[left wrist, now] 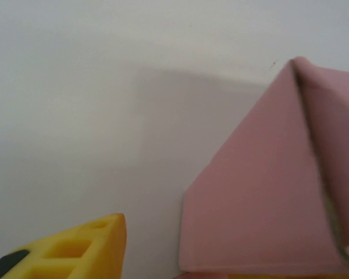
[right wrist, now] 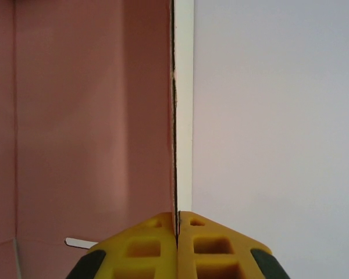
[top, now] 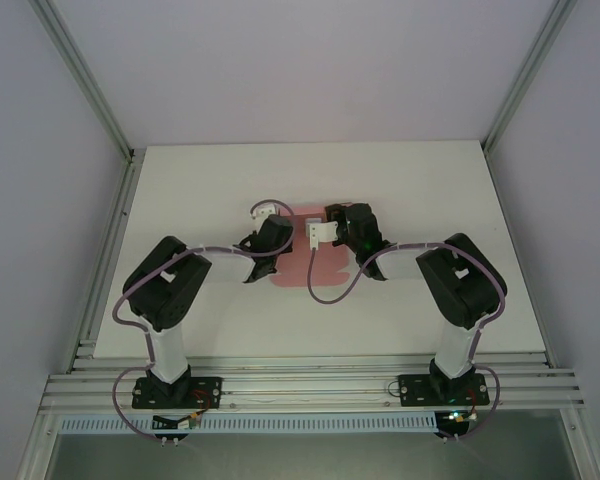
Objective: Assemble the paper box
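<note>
**A:** Paper box [top: 318,275] lies mid-bench [top: 200,190], between the two arms. It's thin pink card, matte and creased, with one wall stood up.

**B:** Who has it?

**A:** The right fingers [right wrist: 145,247], pressed shut on that upright wall's edge. The wall runs straight away from them, with the pink floor to its left.

**B:** And the left fingers [left wrist: 75,250]?

**A:** One yellow ribbed pad shows, apart from a raised pink flap to its right. The fingers are about half open. That flap, I'd judge, is theirs to fold inward.
</note>
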You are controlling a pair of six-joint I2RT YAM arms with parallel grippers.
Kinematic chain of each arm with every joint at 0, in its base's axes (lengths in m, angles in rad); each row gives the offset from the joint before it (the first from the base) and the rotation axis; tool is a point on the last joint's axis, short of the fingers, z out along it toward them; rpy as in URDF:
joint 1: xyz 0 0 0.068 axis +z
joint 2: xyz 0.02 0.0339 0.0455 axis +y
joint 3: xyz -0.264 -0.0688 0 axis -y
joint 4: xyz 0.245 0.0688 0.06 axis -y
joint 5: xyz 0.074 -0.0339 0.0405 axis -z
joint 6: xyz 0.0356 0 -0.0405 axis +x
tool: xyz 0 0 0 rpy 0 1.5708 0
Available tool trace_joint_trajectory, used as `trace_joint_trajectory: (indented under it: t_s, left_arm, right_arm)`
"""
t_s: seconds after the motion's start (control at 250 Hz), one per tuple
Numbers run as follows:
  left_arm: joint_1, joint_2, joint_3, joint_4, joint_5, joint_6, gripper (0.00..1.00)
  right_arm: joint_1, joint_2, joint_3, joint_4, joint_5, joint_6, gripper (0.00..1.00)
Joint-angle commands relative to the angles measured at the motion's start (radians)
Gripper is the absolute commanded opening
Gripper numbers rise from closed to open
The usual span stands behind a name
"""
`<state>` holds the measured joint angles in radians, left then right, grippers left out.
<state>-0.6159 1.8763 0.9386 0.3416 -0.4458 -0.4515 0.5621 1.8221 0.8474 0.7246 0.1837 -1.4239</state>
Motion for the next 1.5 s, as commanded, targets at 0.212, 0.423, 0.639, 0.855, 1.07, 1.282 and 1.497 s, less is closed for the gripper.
trace_joint_trajectory:
  t_s: [0.212,0.423,0.639,0.855,1.07,1.282,1.497]
  left_arm:
    - [0.019,0.068,0.075,-0.02,-0.093,0.024,0.08]
    - [0.009,0.021,0.062,-0.059,-0.165,0.032,0.0]
    - [0.022,-0.07,0.026,-0.024,-0.034,0.067,0.0]
    - [0.044,-0.206,-0.115,0.164,0.226,0.103,0.0]
    - [0.081,-0.337,-0.236,0.367,0.619,0.116,0.0]
    - [0.083,-0.365,-0.246,0.501,0.938,0.09,0.0]
    - [0.083,-0.354,-0.2,0.459,0.95,0.091,0.0]
  right_arm:
    - [-0.004,-0.053,-0.018,-0.158,-0.043,0.074,0.0]
    - [-0.005,-0.181,0.039,-0.499,-0.139,0.173,0.18]
    - [-0.057,-0.385,0.184,-0.66,-0.299,0.564,0.64]
    - [-0.211,-0.519,0.295,-0.63,-0.225,1.044,1.0]
    - [-0.539,-0.35,0.621,-1.056,-0.406,1.448,1.0]
    - [-0.498,-0.197,0.661,-1.181,-0.79,1.356,1.0]
    - [-0.353,-0.055,0.736,-1.368,-0.895,1.19,1.0]
